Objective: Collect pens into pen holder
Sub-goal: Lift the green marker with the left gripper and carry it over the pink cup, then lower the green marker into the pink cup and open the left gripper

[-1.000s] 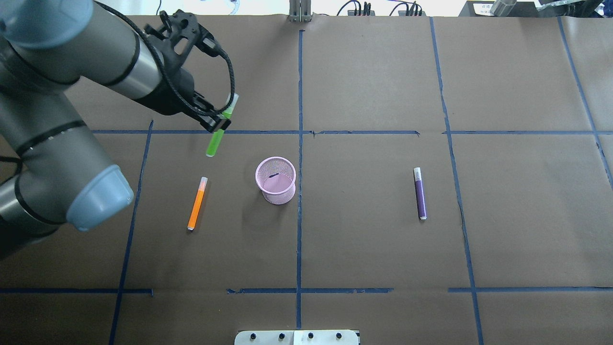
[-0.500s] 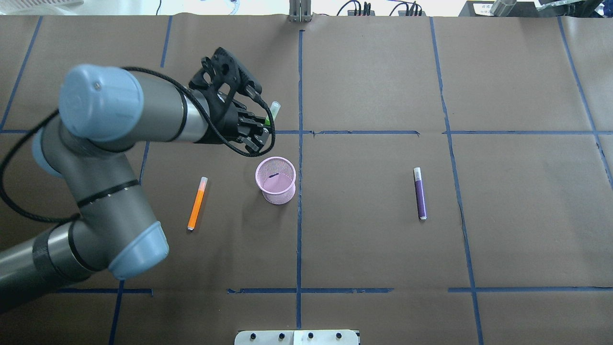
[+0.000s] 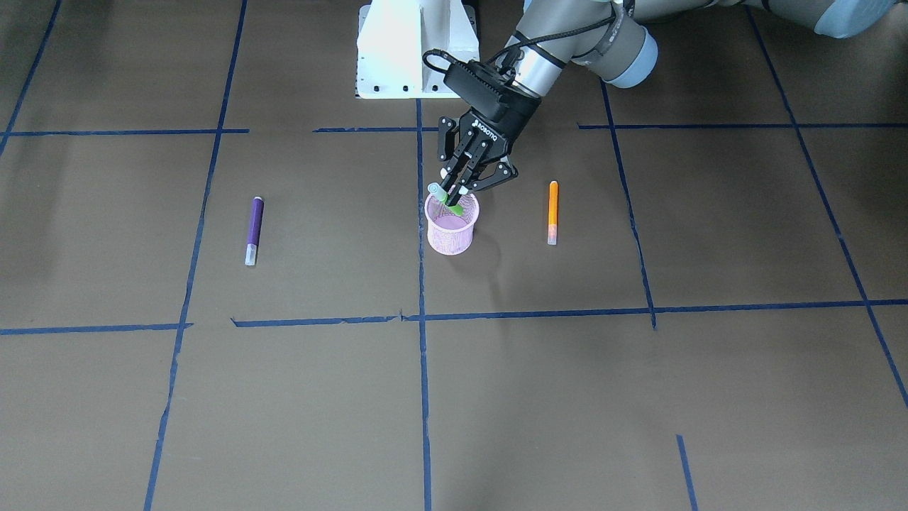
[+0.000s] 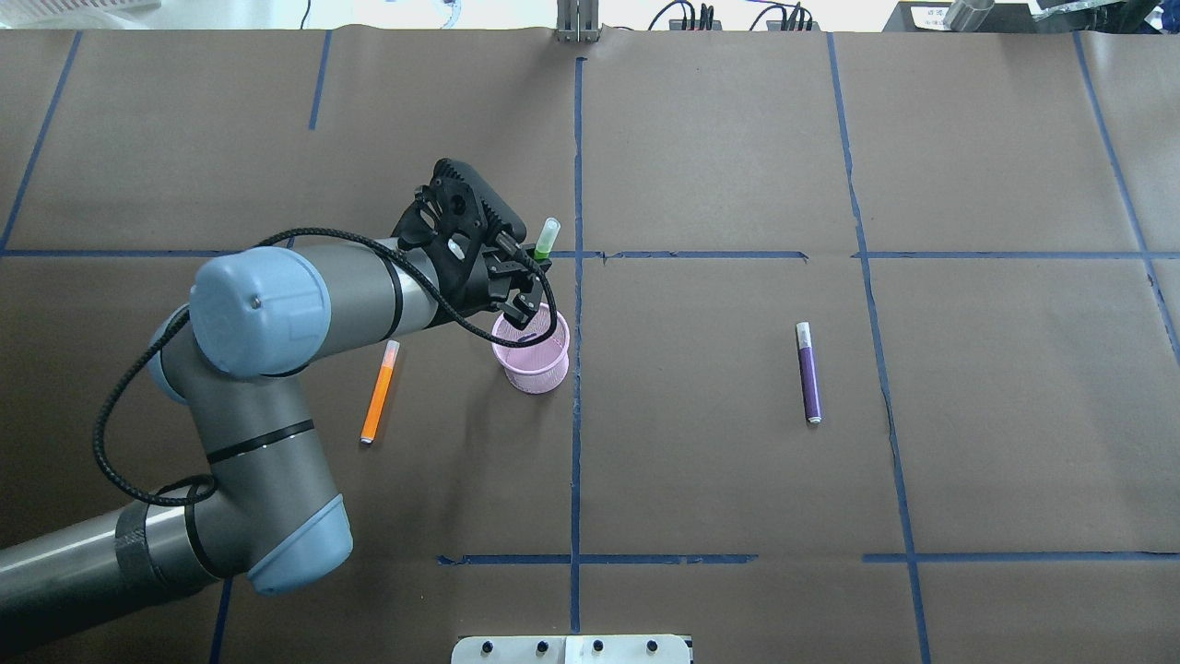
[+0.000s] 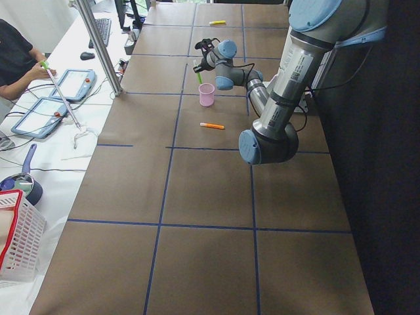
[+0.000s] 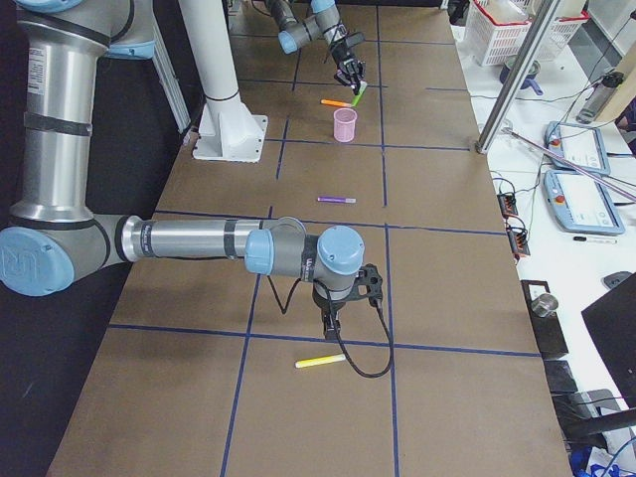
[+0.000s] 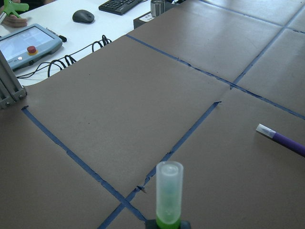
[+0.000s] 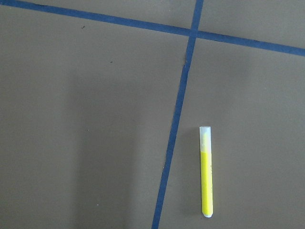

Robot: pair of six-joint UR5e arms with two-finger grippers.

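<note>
Now left gripper clamped on green pen, lower end at mouth of pink pen holder, mid-table. Orange pen and purple pen flat either side. Right gripper – holding nothing; can't tell if open or shut.

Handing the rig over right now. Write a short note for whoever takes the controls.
Left gripper: shut on the green pen, tilted, lower end at the pen holder mouth, not yet released.
Right gripper: near a yellow pen lying flat; open or shut, cannot tell.
Orange pen and purple pen lie flat either side of the holder.
Done: no pen dropped in. Left: release green, then collect the other three.
</note>
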